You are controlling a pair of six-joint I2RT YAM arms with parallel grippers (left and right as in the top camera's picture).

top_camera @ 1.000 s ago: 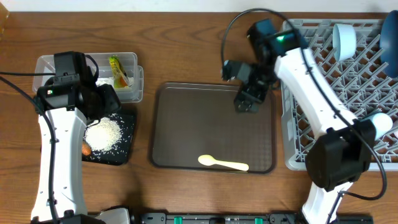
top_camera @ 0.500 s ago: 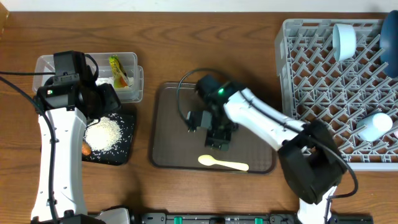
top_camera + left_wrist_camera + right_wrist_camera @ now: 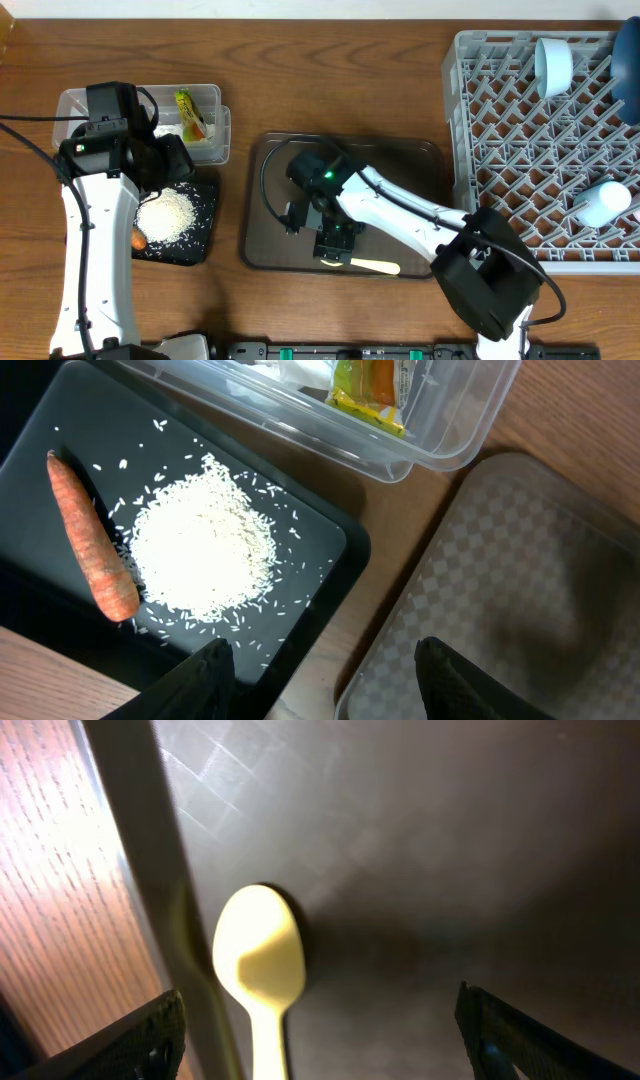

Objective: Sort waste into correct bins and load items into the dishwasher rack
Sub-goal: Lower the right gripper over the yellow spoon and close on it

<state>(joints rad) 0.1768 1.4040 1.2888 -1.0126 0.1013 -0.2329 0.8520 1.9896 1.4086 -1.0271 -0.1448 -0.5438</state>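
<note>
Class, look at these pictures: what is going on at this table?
The right gripper, open, hovers over the cream spoon lying on the brown tray, not yet gripping it. The left gripper, open, hangs by the black tray holding rice and a carrot. The dishwasher rack already holds a pale cup.

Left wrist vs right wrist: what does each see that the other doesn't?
Left wrist only: carrot and rice pile on the black tray, snack packet in the clear tub.
Right wrist only: spoon lying near the brown tray edge, ahead of the open right gripper.
Both: the brown tray and the wood table.
</note>
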